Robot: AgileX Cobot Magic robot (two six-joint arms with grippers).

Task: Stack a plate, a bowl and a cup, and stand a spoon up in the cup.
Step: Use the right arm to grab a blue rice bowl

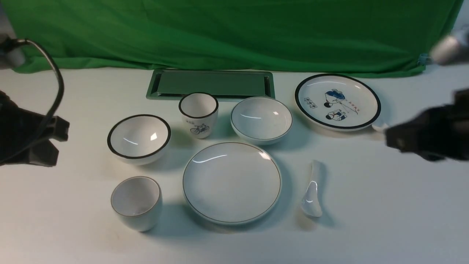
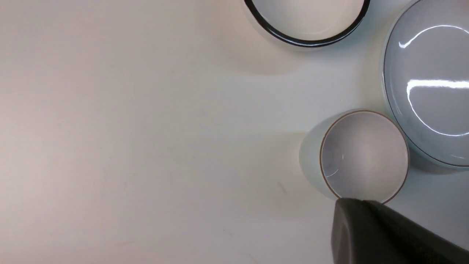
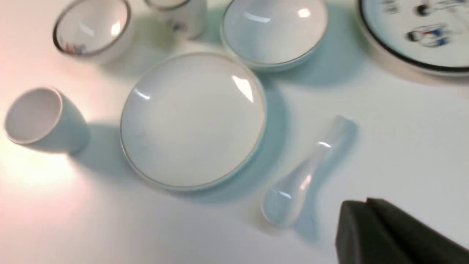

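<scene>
Spoon [image 1: 312, 189] lies apart from the right hand [image 1: 389, 138].

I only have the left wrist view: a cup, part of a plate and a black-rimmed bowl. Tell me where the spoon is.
Observer: The spoon lies flat to the robot's right of the plate, apart from it, with its scoop toward the robot.
Operator: Now locate the plain bowl.
Observer: The bowl sits empty just beyond the plate, between the bicycle cup and the cartoon plate.
Operator: Report the right gripper.
Observer: The right gripper is shut with nothing in it. It is off to the robot's right of the spoon and not touching it.
</scene>
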